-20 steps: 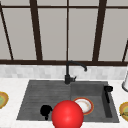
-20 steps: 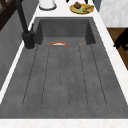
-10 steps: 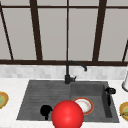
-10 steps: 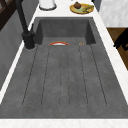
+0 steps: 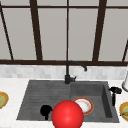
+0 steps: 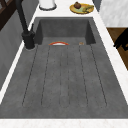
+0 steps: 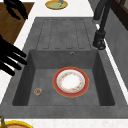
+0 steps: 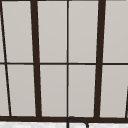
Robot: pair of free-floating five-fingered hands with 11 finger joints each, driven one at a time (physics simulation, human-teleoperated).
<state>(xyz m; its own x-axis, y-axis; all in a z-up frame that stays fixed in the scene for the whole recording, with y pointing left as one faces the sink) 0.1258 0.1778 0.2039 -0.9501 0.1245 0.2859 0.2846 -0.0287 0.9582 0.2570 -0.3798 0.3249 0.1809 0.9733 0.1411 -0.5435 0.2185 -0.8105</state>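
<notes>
Simulated kitchen sink, seen from the front. At the far left, a yellow dish [image 5: 2,99] sits on the white tabletop [image 5: 10,85]. The left hand [image 5: 46,111] hangs over the ribbed draining side of the dark grey sink [image 5: 32,92], at about 7 o'clock from the black faucet [image 5: 68,75]. Its fingers are loose and hold nothing. Just beside it, at 3 o'clock, is a red ball [image 5: 67,115].

The plate [image 5: 84,105], white with a red-orange rim, lies flat on the basin floor, at 5 o'clock from the faucet. It looks stiff, glazed and breakable, likely slippery. Lying flat, it offers only its rim for a hold.

The right hand [image 5: 115,90] hovers at the basin's right edge, at 2 o'clock from the plate and clear of it. Its fingers [image 7: 15,53] are straight and spread, gripping nothing. A second yellow dish [image 5: 124,110] sits at far right. Behind, a tall dark-framed window [image 5: 52,32].
</notes>
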